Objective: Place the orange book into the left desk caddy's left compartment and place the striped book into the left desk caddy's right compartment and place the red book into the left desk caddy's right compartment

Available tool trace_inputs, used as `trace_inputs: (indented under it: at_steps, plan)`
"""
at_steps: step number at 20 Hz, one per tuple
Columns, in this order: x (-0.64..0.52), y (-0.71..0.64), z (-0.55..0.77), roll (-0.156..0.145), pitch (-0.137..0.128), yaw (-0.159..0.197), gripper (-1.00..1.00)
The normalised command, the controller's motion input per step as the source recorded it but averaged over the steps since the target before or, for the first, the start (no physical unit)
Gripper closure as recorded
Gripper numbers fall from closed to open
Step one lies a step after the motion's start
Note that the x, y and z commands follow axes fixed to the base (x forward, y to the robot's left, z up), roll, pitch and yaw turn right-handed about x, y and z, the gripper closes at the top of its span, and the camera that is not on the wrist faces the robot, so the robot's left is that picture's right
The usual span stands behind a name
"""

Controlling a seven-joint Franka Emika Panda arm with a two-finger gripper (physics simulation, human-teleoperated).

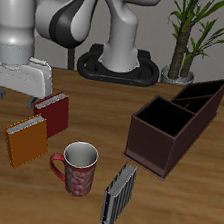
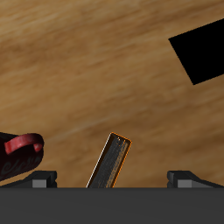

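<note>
A warm, wood-grained tabletop [image 1: 186, 210] carries the scene, with the white-and-grey Franka arm [image 1: 56, 20] bent low over its books. The left desk caddy [image 1: 175, 125], a long dark brown open-topped box with crisp flat walls, sits apart from the books; its large square compartment [image 1: 162, 116] lies at the end nearer the table's front edge, and the smaller compartments, split by dividers, lie farther back. A potted plant [image 1: 191, 34] with slim green leaves stands behind the caddy. A glossy red patterned mug [image 1: 77, 168] with a curved handle stands between the books. The orange book [image 1: 25, 140], thin with a pale ribbed page edge, stands tilted on the tabletop right below the arm's grey gripper [image 1: 17, 95], just beside the dark red book. The striped book [image 1: 118, 195], grey and black in fine bands, stands upright on edge near the front edge, beside the mug. In the wrist view the gripper's fingertips [image 2: 38, 180] sit wide apart with the top of the orange book showing between them.
</note>
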Motion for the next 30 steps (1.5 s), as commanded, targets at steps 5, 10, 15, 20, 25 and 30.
trace_inputs:
  at_steps: [5, 10, 15, 20, 25, 30]
  plan:
    - [-0.05, -0.04, -0.14, -0.004, -0.007, -0.032, -1.00]
    - [0.03, -0.02, -0.16, 0.002, 0.007, -0.015, -1.00]
    - [0.05, 0.05, -0.24, 0.005, 0.026, -0.026, -1.00]
    - [0.06, -0.01, -0.24, 0.003, 0.038, -0.035, -1.00]
    - [0.05, 0.05, -0.16, 0.015, 0.028, -0.011, -1.00]
    - [0.06, 0.10, -0.27, 0.008, 0.050, -0.024, -1.00]
